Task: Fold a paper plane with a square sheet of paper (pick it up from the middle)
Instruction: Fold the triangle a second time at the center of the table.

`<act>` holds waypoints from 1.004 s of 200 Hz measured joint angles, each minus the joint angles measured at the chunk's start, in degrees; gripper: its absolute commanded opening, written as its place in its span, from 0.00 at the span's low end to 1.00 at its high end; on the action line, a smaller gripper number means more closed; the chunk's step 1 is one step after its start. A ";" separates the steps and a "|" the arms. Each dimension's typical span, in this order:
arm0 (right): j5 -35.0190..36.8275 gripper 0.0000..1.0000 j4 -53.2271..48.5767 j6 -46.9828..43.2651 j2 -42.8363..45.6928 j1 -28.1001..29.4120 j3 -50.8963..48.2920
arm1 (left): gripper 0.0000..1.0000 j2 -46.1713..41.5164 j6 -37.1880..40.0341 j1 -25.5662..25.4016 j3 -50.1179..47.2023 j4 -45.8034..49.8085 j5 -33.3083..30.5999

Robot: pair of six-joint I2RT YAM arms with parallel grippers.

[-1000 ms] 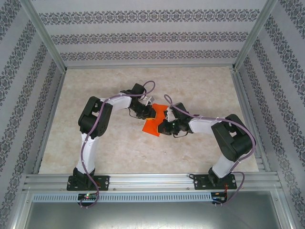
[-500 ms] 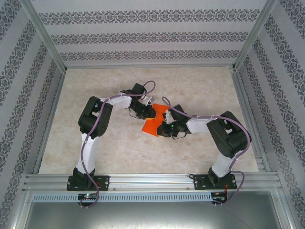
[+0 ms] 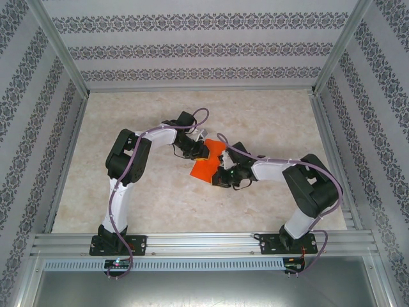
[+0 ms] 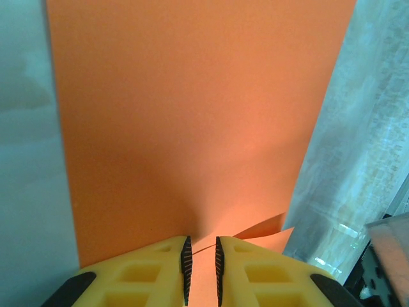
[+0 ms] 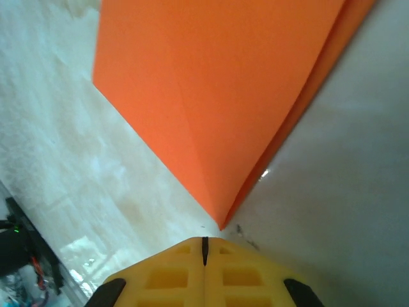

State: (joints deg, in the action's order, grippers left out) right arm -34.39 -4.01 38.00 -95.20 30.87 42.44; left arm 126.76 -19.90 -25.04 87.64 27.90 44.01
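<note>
The square sheet of paper [image 3: 203,167] is bright orange-red and lies folded in layers at the middle of the table. My left gripper [image 3: 199,152] is at its left side. In the left wrist view its yellow fingers [image 4: 153,268] stand a narrow gap apart over the paper [image 4: 192,128], and a paper edge crosses that gap. My right gripper [image 3: 222,175] is at the paper's near right side. In the right wrist view it [image 5: 204,243] is shut and empty, just short of a pointed corner of the folded paper [image 5: 223,96].
The marbled table [image 3: 153,204] is walled by patterned panels and aluminium rails [image 3: 198,240]. Both arms reach inward and meet over the paper, with cables looping above them.
My right gripper has slid a little toward the near edge along the paper's right side, and its elbow shifted. The left arm and the paper have stayed put.
</note>
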 measured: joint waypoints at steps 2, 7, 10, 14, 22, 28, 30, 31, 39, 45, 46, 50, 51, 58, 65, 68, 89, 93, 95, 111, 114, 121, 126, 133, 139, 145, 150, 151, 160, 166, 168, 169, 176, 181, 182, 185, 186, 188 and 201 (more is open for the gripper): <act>-0.02 0.02 0.13 0.13 0.24 -0.20 -0.02 | 0.23 0.00 0.00 0.00 0.00 0.00 0.00; -0.11 0.02 0.90 0.79 0.87 -0.92 -0.07 | 0.23 0.00 0.00 0.00 0.00 0.00 0.09; -0.15 0.02 1.29 0.90 1.14 -1.25 -0.09 | 0.23 0.00 0.00 0.02 0.00 0.00 0.11; -0.17 0.02 2.01 1.42 1.44 -1.75 -0.09 | 0.23 0.00 0.00 0.02 0.00 0.00 0.15; -0.20 0.02 3.89 2.38 1.86 -2.93 -0.07 | 0.23 0.00 0.00 0.02 0.00 0.00 0.15; -0.13 0.02 5.01 2.86 1.84 -3.56 0.09 | 0.23 0.00 0.00 0.02 0.00 0.00 0.17; -0.09 0.02 5.16 2.86 1.81 -3.74 0.13 | 0.23 0.00 0.00 0.02 0.00 0.00 0.17; -0.09 0.02 5.25 2.93 1.81 -3.82 0.15 | 0.23 0.00 0.00 0.02 0.00 0.00 0.15; 0.11 0.02 6.08 3.52 1.46 -4.39 0.44 | 0.23 0.00 0.00 0.02 0.00 0.00 0.17; 0.28 0.02 6.54 3.80 0.90 -4.70 0.94 | 0.23 0.00 0.00 0.02 0.00 0.00 0.17; 0.31 0.02 6.62 3.89 0.81 -4.72 1.01 | 0.23 0.00 0.00 0.02 0.00 0.00 0.17; 0.28 0.02 6.93 3.91 0.33 -4.83 1.38 | 0.23 0.00 0.00 0.02 0.00 0.00 0.20; 0.31 0.02 6.99 3.91 0.17 -4.85 1.49 | 0.23 0.00 0.00 0.02 0.00 0.00 0.17; 0.48 0.02 7.43 4.11 -0.90 -4.90 2.29 | 0.23 0.00 0.00 0.02 0.00 0.00 0.17; 0.52 0.02 7.80 4.13 -2.10 -4.92 3.19 | 0.23 0.00 0.00 0.02 -0.02 0.00 0.20; 0.55 0.02 8.00 4.11 -2.54 -4.92 3.50 | 0.23 0.00 0.00 0.02 -0.02 0.00 0.20; 0.81 0.02 8.52 4.09 -5.60 -5.27 5.64 | 0.23 0.00 0.00 0.02 -0.02 -0.02 0.24; 0.92 0.02 8.63 4.07 -6.19 -5.29 6.01 | 0.23 0.00 0.00 0.02 -0.02 -0.02 0.26; 0.90 0.02 8.63 4.04 -6.43 -5.29 6.19 | 0.23 0.00 0.00 0.02 -0.02 -0.02 0.26; 1.31 0.02 8.63 3.65 -8.94 -5.64 7.80 | 0.24 0.00 0.02 0.02 -0.13 -0.09 0.35; 1.44 0.02 8.66 3.61 -9.38 -5.75 7.98 | 0.23 0.00 0.00 0.02 -0.15 -0.09 0.35; 1.70 0.02 8.72 3.43 -10.10 -6.05 8.13 | 0.23 0.00 0.00 0.02 -0.17 -0.11 0.35; 1.92 0.02 8.72 3.37 -10.40 -6.25 8.13 | 0.24 -0.02 0.00 0.02 -0.24 -0.20 0.35; 2.08 0.02 8.66 3.10 -10.95 -6.69 8.13 | 0.24 -0.07 0.00 0.02 -0.33 -0.28 0.35; 1.64 0.02 8.76 2.82 -11.17 -7.10 8.17 | 0.24 -0.09 0.00 0.02 -0.39 -0.39 0.37; 1.68 0.02 8.83 2.47 -11.26 -7.30 8.26 | 0.23 -0.11 0.00 0.02 -0.46 -0.48 0.39; 1.73 0.02 8.74 2.12 -11.26 -7.41 8.35 | 0.24 -0.13 0.00 0.02 -0.48 -0.50 0.39; 1.75 0.02 8.74 2.10 -11.26 -7.43 8.35 | 0.24 -0.13 0.00 0.02 -0.48 -0.50 0.39; 1.79 0.02 8.59 1.55 -11.26 -7.54 8.41 | 0.24 -0.15 0.00 0.02 -0.50 -0.55 0.39; 1.86 0.02 8.52 1.11 -11.26 -7.65 8.41 | 0.23 -0.15 0.00 0.02 -0.50 -0.57 0.42; 1.86 0.02 8.50 1.01 -11.26 -7.65 8.41 | 0.24 -0.15 0.00 0.02 -0.50 -0.57 0.42; 1.86 0.02 8.50 0.98 -11.26 -7.65 8.41 | 0.24 -0.15 0.00 0.02 -0.50 -0.57 0.39; 1.88 0.02 8.35 0.55 -11.23 -7.78 8.44 | 0.24 -0.15 0.00 0.02 -0.50 -0.59 0.39; 1.99 0.02 8.15 0.20 -11.17 -7.85 8.46 | 0.24 -0.15 0.00 0.02 -0.50 -0.63 0.39; 1.99 0.02 8.13 0.15 -11.13 -7.87 8.46 | 0.24 -0.15 0.00 0.02 -0.50 -0.63 0.42; 2.05 0.02 8.04 -0.02 -11.08 -7.87 8.46 | 0.24 -0.15 0.00 0.02 -0.50 -0.63 0.42; 2.14 0.02 7.89 -0.20 -11.02 -7.89 8.46 | 0.23 -0.15 0.00 0.02 -0.50 -0.63 0.42; 2.21 0.02 7.80 -0.31 -10.99 -7.91 8.46 | 0.24 -0.15 0.00 0.02 -0.50 -0.63 0.42; 3.15 0.04 6.51 -1.07 -10.25 -8.22 8.46 | 0.24 -0.15 0.00 0.02 -0.50 -0.66 0.55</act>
State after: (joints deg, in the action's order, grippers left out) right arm -31.24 2.50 36.93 -105.45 22.65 50.89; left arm 126.61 -19.90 -25.02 87.13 27.24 44.56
